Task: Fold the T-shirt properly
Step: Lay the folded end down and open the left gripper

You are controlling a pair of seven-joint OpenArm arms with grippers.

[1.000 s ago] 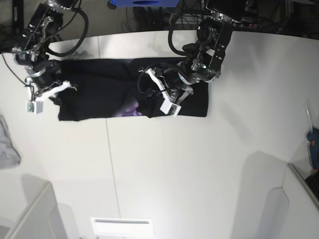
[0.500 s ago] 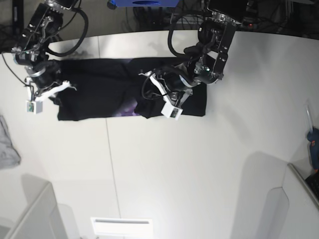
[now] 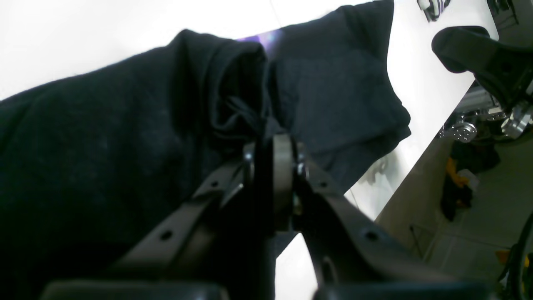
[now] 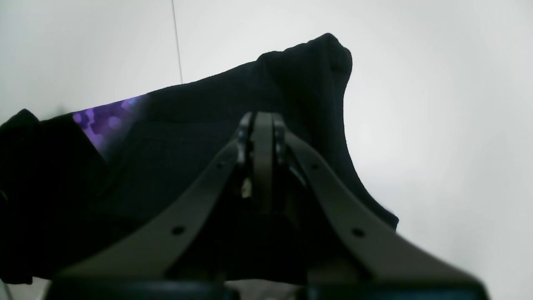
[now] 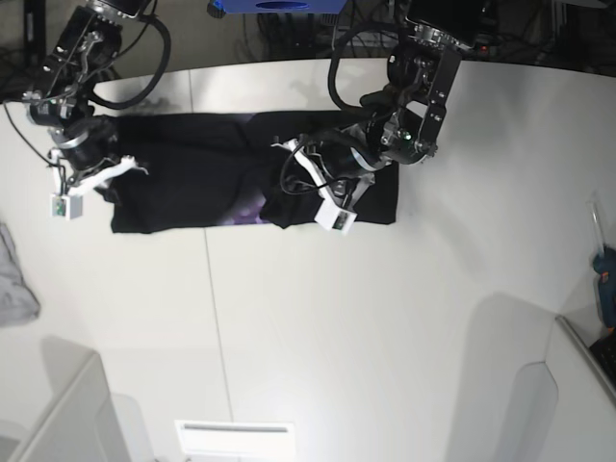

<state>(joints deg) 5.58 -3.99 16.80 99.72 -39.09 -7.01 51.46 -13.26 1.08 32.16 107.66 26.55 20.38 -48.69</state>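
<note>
Over at the left of the base view, the right gripper (image 5: pixel 108 174) hovers above the end of the T-shirt (image 5: pixel 192 178), and its wrist view shows the jaws pressed together with black cloth lying flat beneath them, so it is holding nothing. The garment lies as a dark band across the upper part of the white counter (image 5: pixel 318 318), running from upper left toward the centre right, with a patch of purple print (image 5: pixel 252 208) peeking out near the middle of the band.

Moving right: the left gripper (image 5: pixel 318 188) sits low over the right half of the shirt, and in its wrist view the jaws are closed flat on a gathered ridge of fabric that stands up from the counter. That is a firm pinch on the T-shirt.

Judgement: this looks like the mid-fold step, one end lying flat while the other side is carried across toward the middle. The next move calls for taking the lifted ridge over the body of the shirt without dragging the layer beneath, then laying it flat before letting go.

At the far left edge, a small grey cloth (image 5: pixel 13 281) lies well apart from all of this.
</note>
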